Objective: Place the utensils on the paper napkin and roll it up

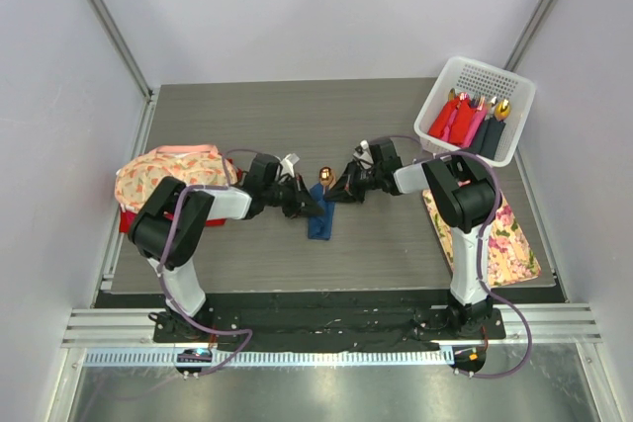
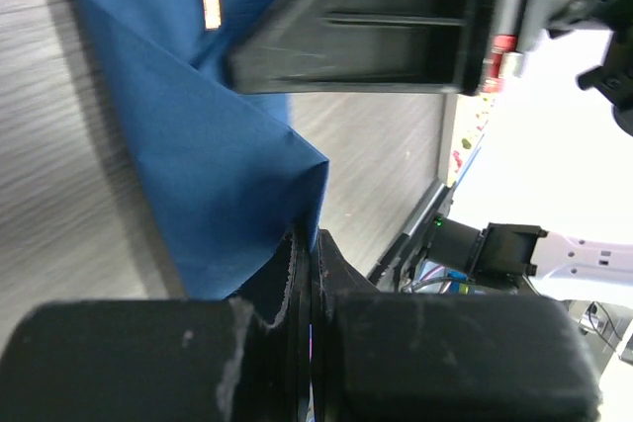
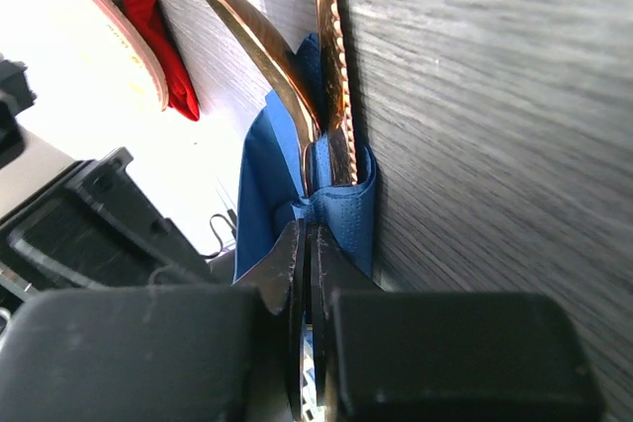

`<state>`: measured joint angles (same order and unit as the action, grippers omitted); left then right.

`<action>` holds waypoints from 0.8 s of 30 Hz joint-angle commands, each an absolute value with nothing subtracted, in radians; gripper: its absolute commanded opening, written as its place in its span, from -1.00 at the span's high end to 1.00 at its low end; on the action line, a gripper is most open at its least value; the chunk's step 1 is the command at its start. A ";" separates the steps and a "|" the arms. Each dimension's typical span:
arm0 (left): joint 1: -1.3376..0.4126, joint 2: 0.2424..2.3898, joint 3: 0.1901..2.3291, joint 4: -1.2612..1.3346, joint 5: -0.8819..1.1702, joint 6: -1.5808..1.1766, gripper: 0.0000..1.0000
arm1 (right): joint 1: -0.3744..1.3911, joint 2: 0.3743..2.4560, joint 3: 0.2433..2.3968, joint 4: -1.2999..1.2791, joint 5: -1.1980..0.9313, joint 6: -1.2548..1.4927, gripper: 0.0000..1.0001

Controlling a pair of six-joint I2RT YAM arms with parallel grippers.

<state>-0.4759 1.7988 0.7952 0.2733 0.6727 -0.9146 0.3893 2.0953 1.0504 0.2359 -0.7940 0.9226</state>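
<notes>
Blue paper lies in the middle of the counter [image 1: 396, 244]; it is the napkin [image 1: 320, 220], folded into a long thin bundle. Its long way runs from the far side toward the arms, and it sits right between the two claws. The left claw [image 2: 309, 244] is on its left side; the right claw [image 3: 309, 236] is on its right side, nearer the far end. Both touch it, so neither arm is nearer.

The left claw is clenched tight on a corner of the napkin; the loose sheet spreads out from it. The right claw is clenched too; it pinches a blue fold wrapped around the copper cutlery [image 3: 331, 76]. Two thin pieces stick out past the fold, one with little teeth on its edge. From above, a shiny round spoon bowl [image 1: 325, 176] pokes out at the far end.

I think the rolling is partway done; the paper is not a neat tube yet. The next turn has to go across the long way, side to side; if one claw pulls harder, the thin paper may rip or the cutlery may slide out.

A white basket [image 1: 475, 111] with red and pink rolls stands at the far right, well apart.
</notes>
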 commanded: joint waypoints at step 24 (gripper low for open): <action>-0.581 1.907 0.848 0.538 0.692 -0.977 1.00 | 0.414 2.137 1.060 0.071 -0.615 0.818 0.98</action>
<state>-0.5648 1.8721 0.8162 0.4194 0.6758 -0.9661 0.3981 2.0949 1.0775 0.1730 -0.7753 0.8879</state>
